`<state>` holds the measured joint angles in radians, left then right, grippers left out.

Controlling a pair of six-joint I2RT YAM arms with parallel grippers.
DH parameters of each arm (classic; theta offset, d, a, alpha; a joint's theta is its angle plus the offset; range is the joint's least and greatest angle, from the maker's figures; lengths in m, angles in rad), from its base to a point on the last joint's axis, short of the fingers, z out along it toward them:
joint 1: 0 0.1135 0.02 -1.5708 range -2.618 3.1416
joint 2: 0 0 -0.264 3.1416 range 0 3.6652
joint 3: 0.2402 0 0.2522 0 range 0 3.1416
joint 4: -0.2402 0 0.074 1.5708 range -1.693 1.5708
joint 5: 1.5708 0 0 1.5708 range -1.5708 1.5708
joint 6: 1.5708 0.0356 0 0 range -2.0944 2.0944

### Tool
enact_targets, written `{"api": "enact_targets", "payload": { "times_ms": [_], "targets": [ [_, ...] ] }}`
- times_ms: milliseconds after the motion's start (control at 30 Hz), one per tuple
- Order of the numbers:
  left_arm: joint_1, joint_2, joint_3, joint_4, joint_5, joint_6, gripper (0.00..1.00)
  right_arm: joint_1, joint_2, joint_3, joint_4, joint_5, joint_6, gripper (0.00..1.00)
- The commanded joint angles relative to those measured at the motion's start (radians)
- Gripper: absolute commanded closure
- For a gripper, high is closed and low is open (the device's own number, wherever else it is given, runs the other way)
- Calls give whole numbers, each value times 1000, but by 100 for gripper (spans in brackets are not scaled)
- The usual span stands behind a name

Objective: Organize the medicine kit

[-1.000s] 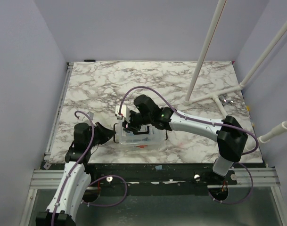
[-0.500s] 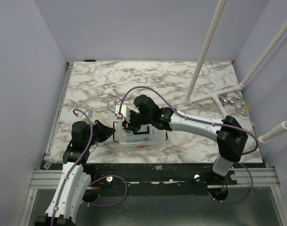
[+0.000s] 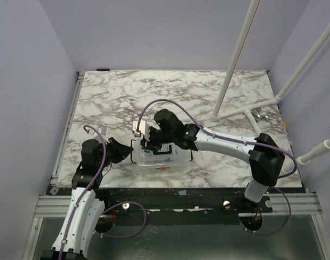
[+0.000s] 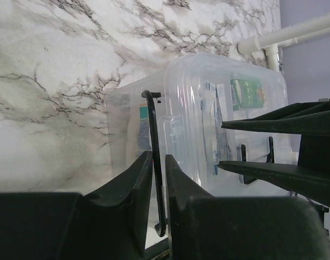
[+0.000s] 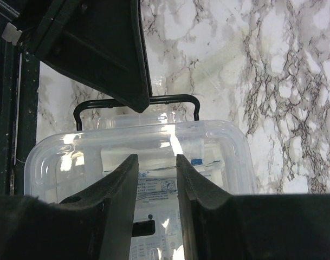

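The medicine kit (image 3: 167, 160) is a clear plastic box with its lid down, near the table's front middle; packets show through the lid (image 5: 154, 184). A thin black wire clasp (image 4: 152, 135) runs along its left end. My left gripper (image 3: 127, 152) reaches that end from the left. In the left wrist view its jaws (image 4: 158, 158) stand almost together with the wire between them. My right gripper (image 3: 153, 143) hangs over the lid from the right. Its fingers (image 5: 155, 161) are apart with only the lid beneath them.
A white pipe frame (image 3: 236, 64) stands on the table's right rear, with a small metal piece (image 3: 260, 115) beside its base. The table's dark front edge (image 3: 175, 190) runs just in front of the kit's near side. A small red mark (image 3: 163, 168) lies by the kit.
The left arm's elbow and cable have shifted slightly toward the near left. The kit and the right arm have stayed put.
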<state>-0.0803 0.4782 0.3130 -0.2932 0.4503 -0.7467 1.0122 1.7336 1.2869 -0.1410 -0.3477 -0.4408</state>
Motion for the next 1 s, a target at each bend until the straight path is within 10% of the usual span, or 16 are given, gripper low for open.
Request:
{"api": "enact_targets", "payload": {
  "times_ms": [0, 967],
  "targets": [
    [0, -22, 30, 10, 22, 14, 81, -6, 64, -61, -152, 68, 2, 64],
    [1, -45, 36, 28, 45, -10, 78, -7, 75, -64, -154, 74, 1, 64]
  ]
}}
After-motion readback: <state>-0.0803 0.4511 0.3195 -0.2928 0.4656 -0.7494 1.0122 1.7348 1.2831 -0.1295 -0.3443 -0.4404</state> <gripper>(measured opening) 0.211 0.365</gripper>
